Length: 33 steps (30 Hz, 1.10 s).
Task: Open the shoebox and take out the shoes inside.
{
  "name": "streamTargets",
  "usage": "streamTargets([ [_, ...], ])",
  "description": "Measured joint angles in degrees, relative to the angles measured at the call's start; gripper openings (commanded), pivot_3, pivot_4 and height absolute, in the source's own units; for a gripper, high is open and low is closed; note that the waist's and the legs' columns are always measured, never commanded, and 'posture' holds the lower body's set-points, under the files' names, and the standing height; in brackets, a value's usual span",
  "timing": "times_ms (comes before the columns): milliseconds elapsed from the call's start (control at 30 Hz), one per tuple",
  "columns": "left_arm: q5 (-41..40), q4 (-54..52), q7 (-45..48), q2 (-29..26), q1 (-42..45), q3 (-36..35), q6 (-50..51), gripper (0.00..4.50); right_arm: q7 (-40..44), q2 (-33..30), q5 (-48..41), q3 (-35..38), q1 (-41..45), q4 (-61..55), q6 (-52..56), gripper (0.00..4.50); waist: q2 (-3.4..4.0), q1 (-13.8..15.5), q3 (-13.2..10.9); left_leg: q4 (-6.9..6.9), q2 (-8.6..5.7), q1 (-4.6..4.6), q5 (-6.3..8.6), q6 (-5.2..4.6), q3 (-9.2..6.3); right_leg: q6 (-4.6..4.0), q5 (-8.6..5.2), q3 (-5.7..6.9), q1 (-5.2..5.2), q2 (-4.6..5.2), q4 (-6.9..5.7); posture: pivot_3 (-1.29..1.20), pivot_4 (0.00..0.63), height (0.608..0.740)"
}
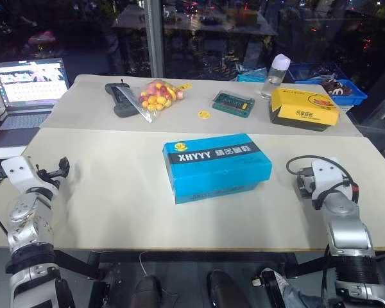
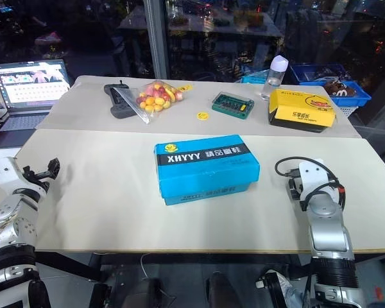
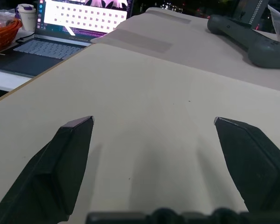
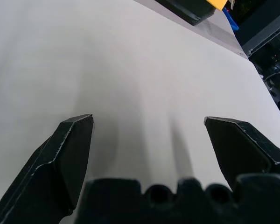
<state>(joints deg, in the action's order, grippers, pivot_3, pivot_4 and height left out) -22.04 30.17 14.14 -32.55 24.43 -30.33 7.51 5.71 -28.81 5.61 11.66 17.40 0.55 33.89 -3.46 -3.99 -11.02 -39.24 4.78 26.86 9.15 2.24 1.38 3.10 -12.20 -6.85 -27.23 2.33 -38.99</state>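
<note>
The bright blue shoebox (image 1: 216,165) lies shut in the middle of the near table, its black band reading "XHYYY" facing up. The shoes are hidden. My left gripper (image 3: 154,122) hovers over the table's left part, well clear of the box, open with only bare tabletop between its fingers (image 3: 67,154). My right gripper (image 4: 148,120) stands open to the right of the box, apart from it, over bare table too. In the left eye view the left gripper (image 1: 63,168) sits near the table's left edge.
On the far table lie a yellow box with black base (image 1: 304,108), a green case (image 1: 233,103), a bag of coloured balls (image 1: 156,96), a black handle-shaped tool (image 1: 122,98) and a bottle (image 1: 276,74). A laptop (image 1: 27,90) stands at the far left. Blue bins (image 1: 337,83) sit at the back right.
</note>
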Motion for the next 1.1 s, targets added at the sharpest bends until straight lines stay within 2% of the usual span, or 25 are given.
streamTargets([
  [433, -0.14, -0.88, 3.02, 1.64, 0.65, 2.37, -0.04, 4.48, -0.04, -1.54, -0.25, 2.16, -0.99, -0.01, 0.0, 4.5, 0.0, 0.12, 0.0, 0.0, -0.01, 0.02, 0.0, 0.0, 0.0, 0.0, 0.0, 0.0, 0.01, 0.01, 0.0, 0.0, 0.15, 0.673],
  [500, -0.25, -6.65, 8.83, 2.26, 0.22, 8.06, 1.76, 4.48, 0.65, -2.33, -1.15, 3.38, -0.35, 0.07, 0.01, 4.5, -0.01, 0.54, -0.01, 0.0, -0.04, 0.14, 0.0, 0.0, 0.0, 0.0, 0.0, 0.0, 0.0, 0.03, 0.04, 0.0, 0.15, 0.673],
  [600, -3.76, -22.01, 19.58, 2.01, -2.94, 17.12, 8.13, 4.48, 5.42, -3.69, -5.22, 4.7, 1.95, -0.27, 0.14, 4.5, -0.01, 0.34, -0.01, 0.0, -0.07, 0.16, 0.0, 0.0, 0.0, 0.0, 0.0, -0.06, 0.04, 0.07, 0.12, 0.0, 0.15, 0.673],
  [700, -7.69, -31.0, 28.6, -3.55, -8.16, 20.39, 14.19, 4.48, 14.68, -8.44, -10.14, 4.71, 0.24, -3.47, 1.15, 4.5, 0.02, -0.84, -0.02, 0.07, -0.01, 0.03, -0.01, -0.02, -0.01, -0.09, -0.13, -0.07, -0.01, -0.02, 0.03, 0.0, 0.15, 0.673],
  [800, -9.63, -32.86, 35.02, -10.38, -12.1, 18.79, 17.86, 4.48, 24.59, -14.32, -15.19, 4.94, -3.36, -7.58, 3.49, 4.5, 0.02, -1.45, -0.03, 0.33, -0.01, -0.27, -0.02, -0.03, -0.02, -0.18, -0.24, -0.05, 0.03, -0.01, -0.06, 0.0, 0.15, 0.673],
  [833, -9.66, -32.89, 36.15, -11.47, -12.12, 18.51, 18.2, 4.22, 26.62, -15.19, -16.3, 4.89, -3.69, -8.51, 3.91, 4.5, 0.02, -1.47, -0.03, 0.33, -0.02, -0.31, -0.02, -0.03, -0.02, -0.19, -0.24, -0.06, 0.06, -0.01, -0.05, 0.0, 0.15, 0.673],
  [900, -9.57, -32.88, 38.24, -13.34, -11.77, 18.01, 18.47, 3.74, 30.1, -17.02, -18.07, 4.19, -4.26, -10.25, 4.05, 3.98, 0.02, -1.47, -0.03, 0.31, -0.07, -0.52, 0.03, 0.04, -0.02, -0.19, -0.24, -0.07, 0.25, 0.08, 0.05, 0.0, 0.15, 0.673],
  [933, -9.54, -32.81, 38.66, -13.62, -11.38, 17.9, 18.46, 3.3, 30.59, -17.56, -18.13, 4.02, -4.25, -10.27, 4.05, 3.73, 0.02, -1.48, -0.03, 0.31, -0.11, -0.53, 0.1, 0.17, -0.02, -0.19, -0.24, -0.07, 0.28, 0.13, 0.15, 0.0, 0.15, 0.673],
  [1000, -9.47, -32.47, 39.13, -13.66, -10.85, 17.87, 18.4, 2.72, 30.63, -17.86, -17.93, 3.2, -4.16, -10.17, 4.02, 3.18, 0.02, -1.51, -0.03, 0.31, -0.14, -0.53, 0.25, 0.41, -0.02, -0.19, -0.24, -0.07, 0.42, 0.18, 0.45, 0.0, 0.15, 0.673],
  [1100, -9.37, -32.38, 39.18, -13.2, -10.75, 17.88, 18.41, 1.53, 30.52, -17.87, -17.4, 0.85, -4.16, -10.06, 4.01, 2.05, 0.04, -1.53, -0.04, 0.31, -0.14, -0.52, 0.25, 0.41, -0.02, -0.17, -0.23, -0.07, 0.6, 0.22, 0.86, 0.0, 0.15, 0.673],
])
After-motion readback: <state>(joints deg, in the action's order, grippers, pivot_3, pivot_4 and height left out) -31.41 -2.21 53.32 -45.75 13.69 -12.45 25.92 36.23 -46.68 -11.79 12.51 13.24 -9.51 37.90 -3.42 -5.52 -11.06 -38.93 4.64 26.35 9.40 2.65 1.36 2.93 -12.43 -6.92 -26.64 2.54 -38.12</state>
